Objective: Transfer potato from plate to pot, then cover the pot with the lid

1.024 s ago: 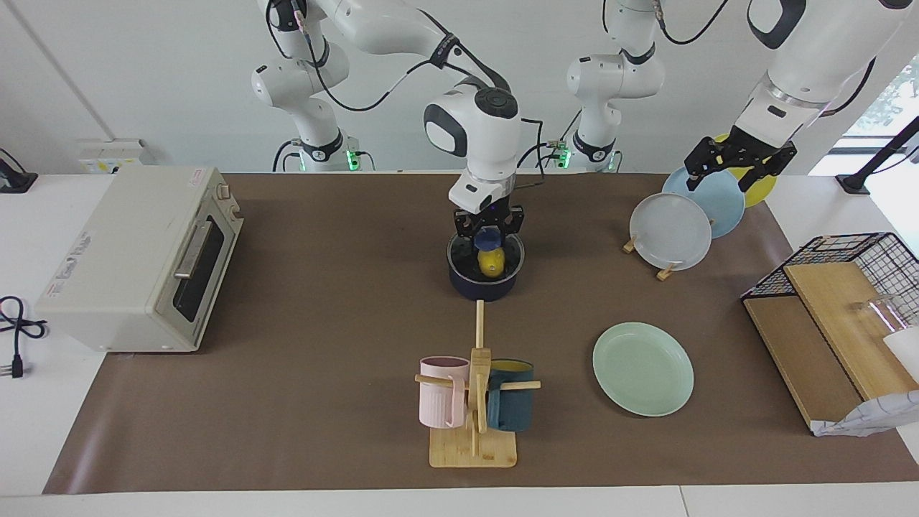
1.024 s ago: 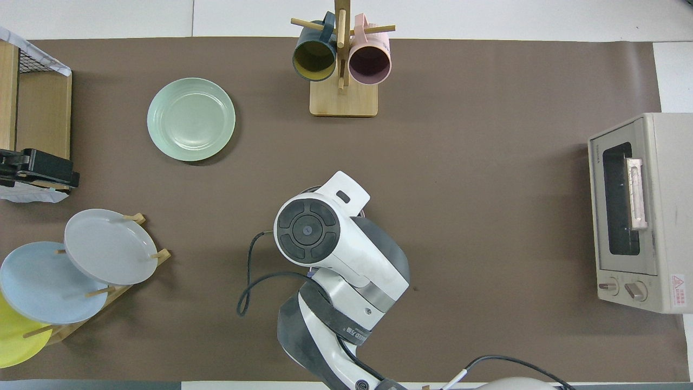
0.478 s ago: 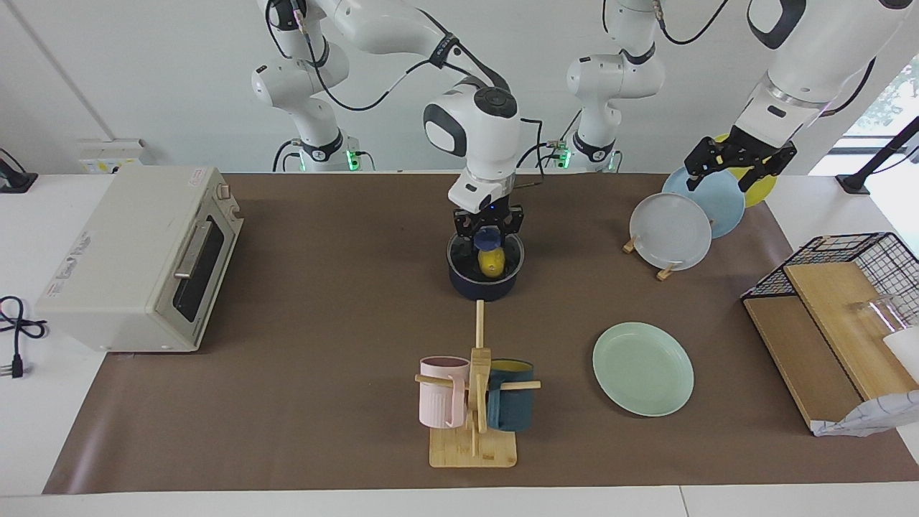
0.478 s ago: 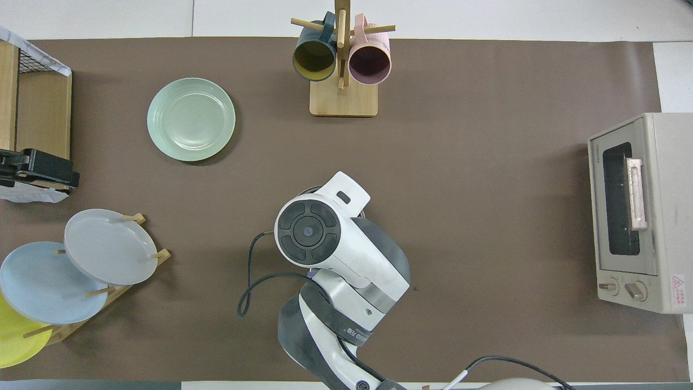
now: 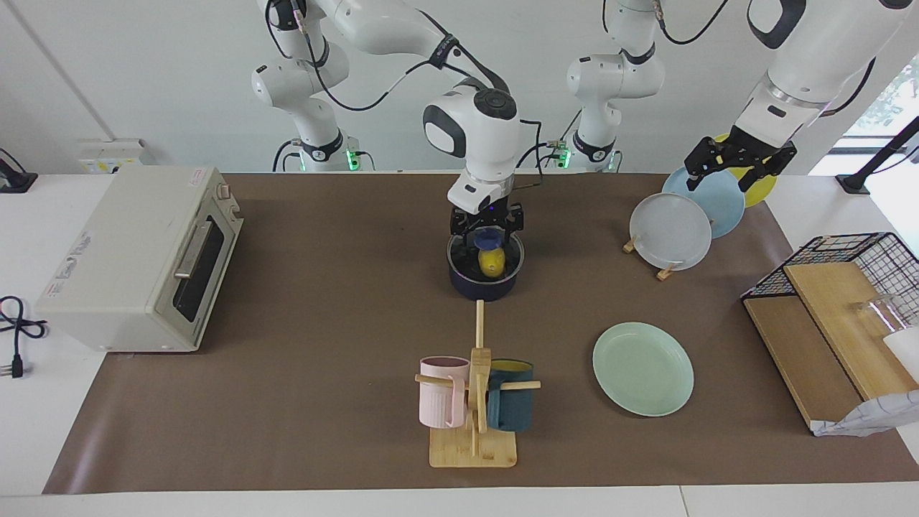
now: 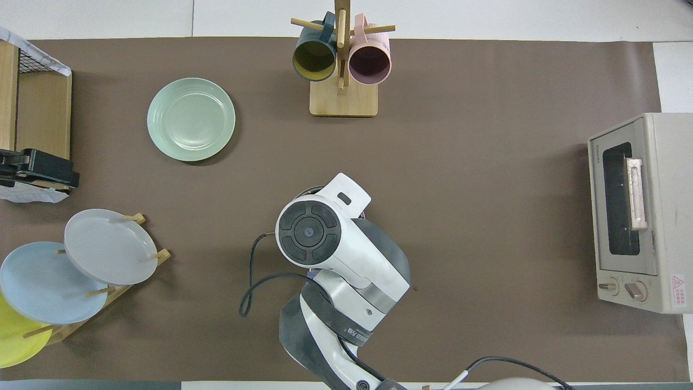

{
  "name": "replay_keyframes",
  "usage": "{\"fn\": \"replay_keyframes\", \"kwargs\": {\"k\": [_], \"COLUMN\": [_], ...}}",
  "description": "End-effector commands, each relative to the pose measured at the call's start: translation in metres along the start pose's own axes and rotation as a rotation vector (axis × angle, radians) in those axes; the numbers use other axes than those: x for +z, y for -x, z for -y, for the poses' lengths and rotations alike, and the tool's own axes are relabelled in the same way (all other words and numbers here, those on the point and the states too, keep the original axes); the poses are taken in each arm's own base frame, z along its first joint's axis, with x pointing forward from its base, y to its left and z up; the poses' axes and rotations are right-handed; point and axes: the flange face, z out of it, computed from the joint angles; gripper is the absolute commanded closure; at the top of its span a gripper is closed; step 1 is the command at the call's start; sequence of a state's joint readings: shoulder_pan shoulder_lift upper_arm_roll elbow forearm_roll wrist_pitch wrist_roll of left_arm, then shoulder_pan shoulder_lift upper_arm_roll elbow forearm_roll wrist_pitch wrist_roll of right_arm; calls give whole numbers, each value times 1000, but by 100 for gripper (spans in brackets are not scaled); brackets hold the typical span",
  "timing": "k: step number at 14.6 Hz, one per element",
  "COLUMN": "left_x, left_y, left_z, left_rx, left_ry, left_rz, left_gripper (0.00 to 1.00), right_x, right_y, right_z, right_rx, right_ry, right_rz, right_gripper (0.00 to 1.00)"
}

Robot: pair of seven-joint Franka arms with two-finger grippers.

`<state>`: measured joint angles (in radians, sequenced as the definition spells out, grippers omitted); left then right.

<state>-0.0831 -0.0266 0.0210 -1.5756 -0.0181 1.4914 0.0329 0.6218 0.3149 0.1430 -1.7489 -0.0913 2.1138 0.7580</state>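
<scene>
A white table (image 5: 29, 431) is covered by a wide brown mat (image 5: 323, 345). A plain white wall (image 5: 143, 72) rises at the robots' end of the table. Bright daylight enters through a window (image 5: 887, 100) at the left arm's end of that wall.

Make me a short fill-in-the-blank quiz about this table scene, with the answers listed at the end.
1. The potato lies inside the ____.
2. The green plate has ____ on it.
3. The lid with the blue knob sits on the pot, right under the ____ hand.
4. The left hand hangs over the rack of upright ____.

Missing words: pot; nothing; right; plates
</scene>
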Motion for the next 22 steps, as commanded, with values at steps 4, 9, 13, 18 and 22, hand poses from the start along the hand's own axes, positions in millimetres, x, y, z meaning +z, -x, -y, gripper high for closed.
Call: {"fn": "replay_keyframes", "kwargs": {"k": [4,9,13,18,22], "left_x": [-1,-1,-1,-1,-1], "left_y": [8,8,8,8,8], "left_z": [3,3,3,3,3], "left_rx": [-11,-11,-11,-11,-11], "left_ry": [-23,-23,-23,-23,-23], "left_rz": [-9,-9,-9,-9,-9], "left_gripper": [0,0,0,0,0], "right_x": [-21,-89,-147,-206,-219], "right_y": [-4,-48,-54,-53,-43], "right_z": [-13,-63,-105,-215,-313], "right_rx": [-32,26,17,58,-14], "right_ry": [33,64,67,74,73], "right_rz": [-42,-20,12,94,163], "right_gripper": [0,0,0,0,0]}}
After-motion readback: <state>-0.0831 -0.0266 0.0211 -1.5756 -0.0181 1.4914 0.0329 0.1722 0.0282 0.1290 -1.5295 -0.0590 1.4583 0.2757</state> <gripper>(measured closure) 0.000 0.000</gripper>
